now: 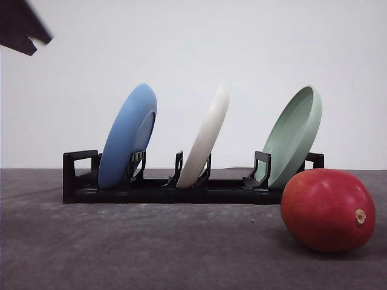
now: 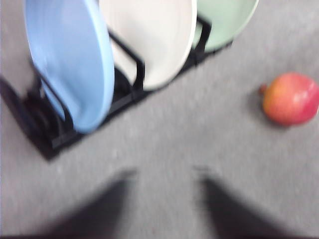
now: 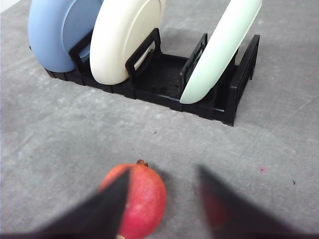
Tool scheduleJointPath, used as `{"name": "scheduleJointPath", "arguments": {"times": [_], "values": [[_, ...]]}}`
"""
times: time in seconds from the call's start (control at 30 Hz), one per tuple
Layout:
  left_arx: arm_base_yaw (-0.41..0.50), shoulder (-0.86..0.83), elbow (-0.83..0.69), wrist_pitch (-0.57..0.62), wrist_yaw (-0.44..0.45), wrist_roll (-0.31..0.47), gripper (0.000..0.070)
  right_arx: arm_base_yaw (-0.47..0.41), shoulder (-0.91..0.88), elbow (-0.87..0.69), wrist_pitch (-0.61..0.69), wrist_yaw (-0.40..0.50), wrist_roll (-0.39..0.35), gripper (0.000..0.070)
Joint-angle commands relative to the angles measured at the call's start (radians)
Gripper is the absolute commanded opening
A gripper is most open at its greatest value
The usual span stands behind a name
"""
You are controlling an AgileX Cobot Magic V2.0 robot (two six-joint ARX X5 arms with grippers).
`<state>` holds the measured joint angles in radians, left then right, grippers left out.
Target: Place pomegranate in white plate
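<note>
**Pomegranate on table, three plates upright in rack**

Front view: pomegranate [image 1: 328,209] lies on the grey table [image 1: 151,248] at about 4 o'clock from the black rack [image 1: 181,188], just in front of its right end, tan stem nub facing right. Rack holds three plates on edge, all tilted right: blue plate [image 1: 127,136] left slot, white plate [image 1: 205,138] middle, green plate [image 1: 294,136] right. Dark piece of an arm [image 1: 21,25] at 10 o'clock corner.

Left wrist view is blurry: left gripper [image 2: 164,209] fingers spread apart, nothing between them, above bare table; pomegranate well off to the side.

Right wrist view: right gripper [image 3: 162,206] fingers spread, short of the pomegranate; fruit sits partly behind one finger [image 3: 107,204], not centred in the gap. Contact: none.
</note>
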<state>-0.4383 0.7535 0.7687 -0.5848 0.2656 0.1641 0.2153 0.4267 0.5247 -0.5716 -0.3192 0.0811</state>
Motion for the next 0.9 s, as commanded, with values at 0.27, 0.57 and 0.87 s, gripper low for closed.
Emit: {"name": "scheduleJointPath", "arguments": {"times": [0.27,0.57,0.87], "values": [[-0.083,0.020,0.026,0.108,0.005,0.011,0.0468,0.003,0.002,0.016,0.009,-0.048,-0.010,0.0385],[-0.207,0.196,0.026,0.364,-0.015,0.010,0.0422,0.003,0.002,0.016,0.010,-0.050,-0.010,0.0384],[-0.304,0.478,0.028,0.700,-0.206,-0.008,0.0429,0.003,0.002,0.016,0.010,-0.050,-0.011,0.0384]]}}
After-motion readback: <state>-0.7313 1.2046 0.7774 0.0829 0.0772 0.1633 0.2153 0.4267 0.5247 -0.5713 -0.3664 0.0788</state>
